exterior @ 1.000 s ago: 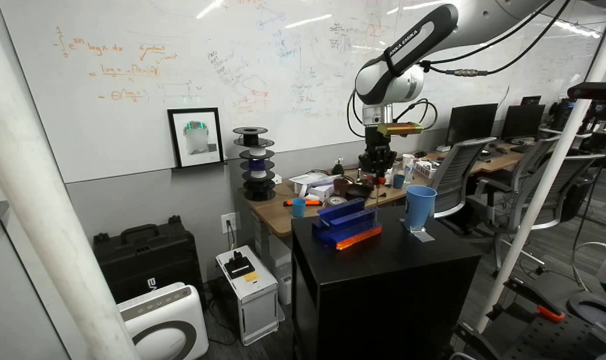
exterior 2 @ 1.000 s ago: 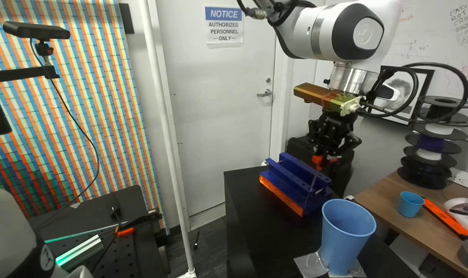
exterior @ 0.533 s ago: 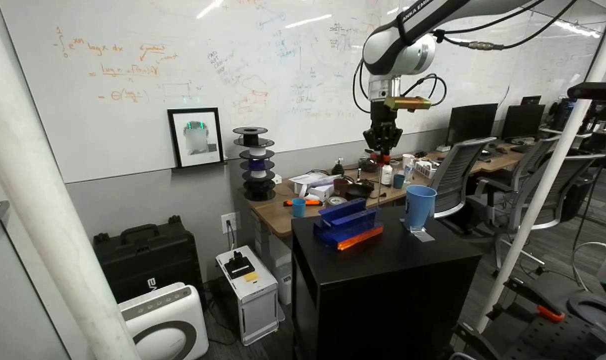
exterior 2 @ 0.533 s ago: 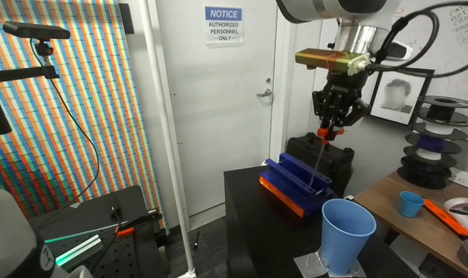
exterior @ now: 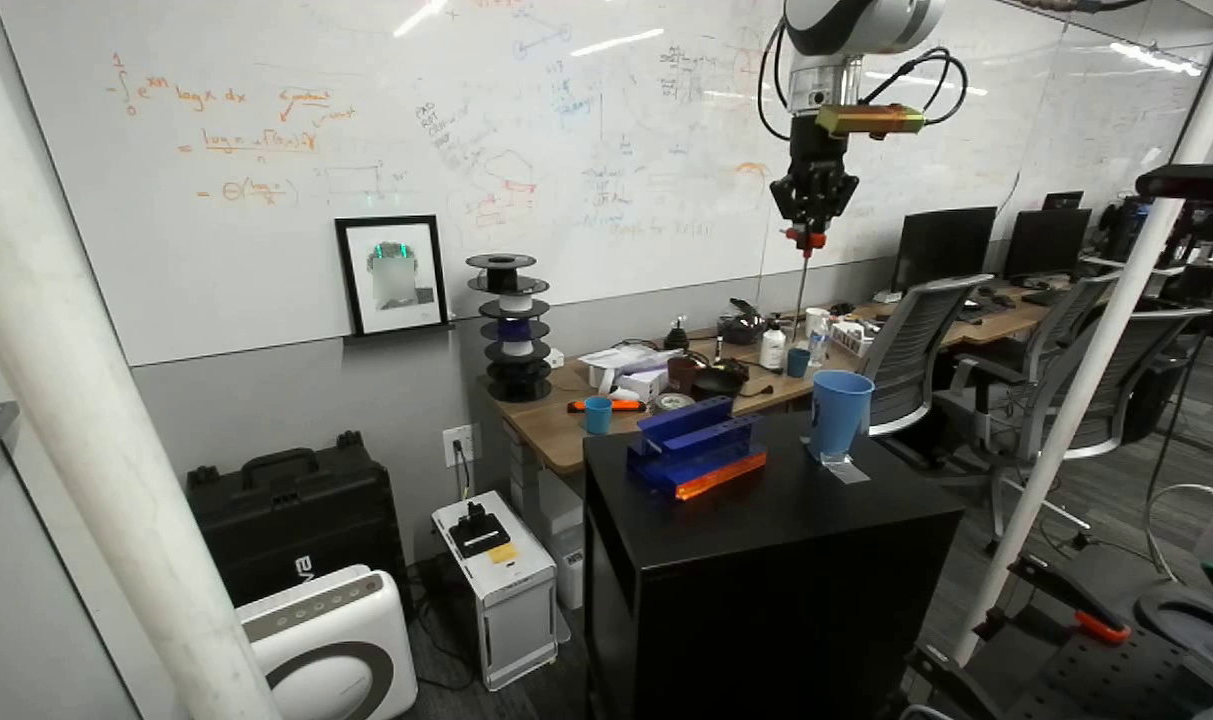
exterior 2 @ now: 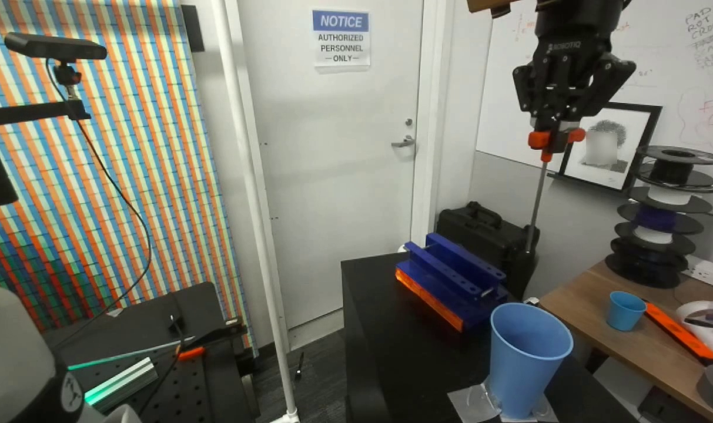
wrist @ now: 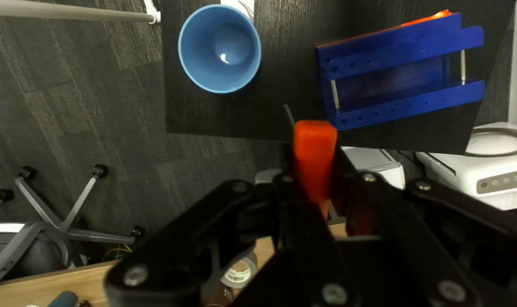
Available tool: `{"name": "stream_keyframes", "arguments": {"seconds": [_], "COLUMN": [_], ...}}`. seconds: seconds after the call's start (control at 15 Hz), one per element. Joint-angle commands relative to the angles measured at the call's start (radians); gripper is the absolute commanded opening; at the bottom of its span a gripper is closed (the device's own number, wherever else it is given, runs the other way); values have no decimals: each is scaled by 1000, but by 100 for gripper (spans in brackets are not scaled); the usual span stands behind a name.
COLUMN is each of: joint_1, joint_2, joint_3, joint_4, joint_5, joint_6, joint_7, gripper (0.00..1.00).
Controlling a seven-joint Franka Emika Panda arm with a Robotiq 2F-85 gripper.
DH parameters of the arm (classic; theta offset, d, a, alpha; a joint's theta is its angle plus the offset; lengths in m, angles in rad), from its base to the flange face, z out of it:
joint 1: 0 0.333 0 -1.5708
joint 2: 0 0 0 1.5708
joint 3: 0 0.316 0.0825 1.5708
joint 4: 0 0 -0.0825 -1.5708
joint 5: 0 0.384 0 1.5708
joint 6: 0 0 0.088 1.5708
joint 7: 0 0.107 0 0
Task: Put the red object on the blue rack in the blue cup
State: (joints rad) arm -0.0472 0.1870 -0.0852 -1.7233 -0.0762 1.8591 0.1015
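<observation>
Pincer clamped on red-handled tool, its long shaft pointing down, slightly tilted. Blue cup near a tabletop edge.

You have a glossy white whiteboard with orange handwritten formulas in an exterior view; black-framed grey portrait at its lower edge. Near it, black, white and purple spools stacked on a brown wooden desk. Boxy black hard case behind a white plastic appliance. You can read a blue-and-white NOTICE sign on a white door.
</observation>
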Motion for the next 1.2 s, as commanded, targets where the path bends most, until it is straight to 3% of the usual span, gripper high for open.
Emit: {"name": "stream_keyframes", "arguments": {"seconds": [0.0, 0.73, 0.8, 0.87, 0.93, 1.13], "joint_1": [-27, -74, -72, -70, -67, -65], "joint_2": [3, 207, 210, 208, 178, 77], "joint_3": [-21, -33, -32, -32, -31, -24], "joint_4": [-19, -48, -50, -53, -66, -110], "joint_5": [-8, 29, 28, 30, 21, 26], "joint_6": [-21, 14, 13, 12, 13, 5], "joint_7": [38, 19, 19, 22, 16, -12], "gripper": [5, 5, 20, 46, 47, 68]}}
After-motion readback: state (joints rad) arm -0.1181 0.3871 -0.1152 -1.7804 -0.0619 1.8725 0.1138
